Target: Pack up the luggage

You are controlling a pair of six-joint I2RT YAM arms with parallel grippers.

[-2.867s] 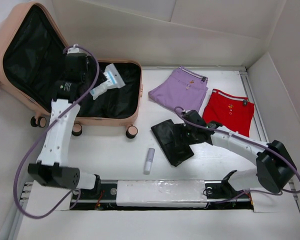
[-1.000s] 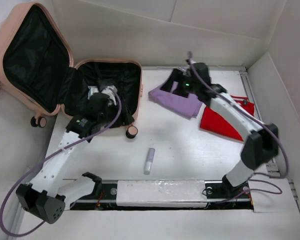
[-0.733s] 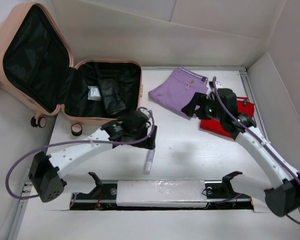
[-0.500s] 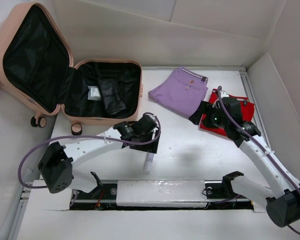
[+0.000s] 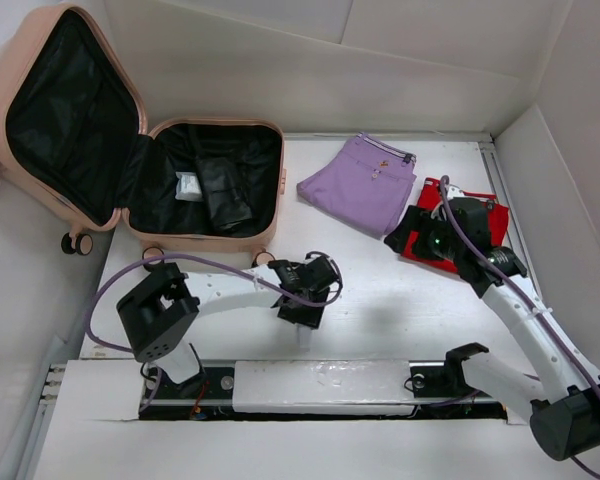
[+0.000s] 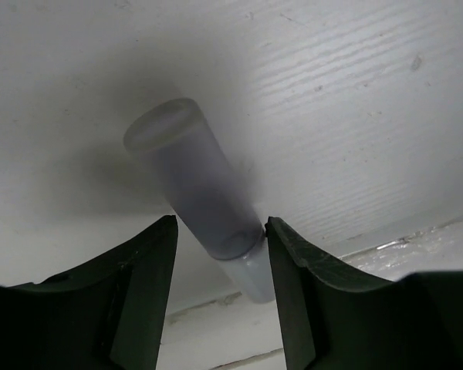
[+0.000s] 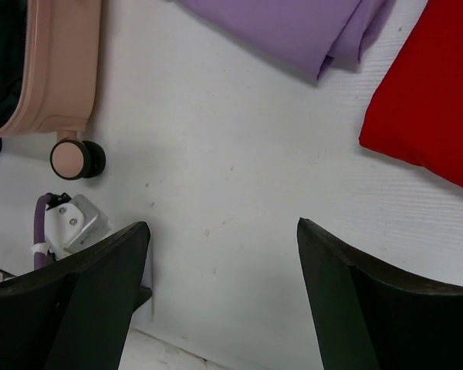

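The left gripper (image 6: 220, 223) has swung away from the open peach-pink hard-shell luggage (image 5: 212, 243), now well ahead to its left. Its jaws have narrowed around a small translucent grey plastic tube (image 6: 197, 189); I cannot tell whether they clamp it. That tube looks next for packing. The right gripper (image 7: 224, 231) hangs wide, empty.

The left arm (image 5: 225, 288) is stretching low across toward the right, its left gripper (image 5: 302, 312) pointing straight down, fingers (image 6: 143, 293) standing narrowly apart. The right arm (image 5: 525, 315) is extending forward, its right gripper (image 7: 222, 231) gaping wide.
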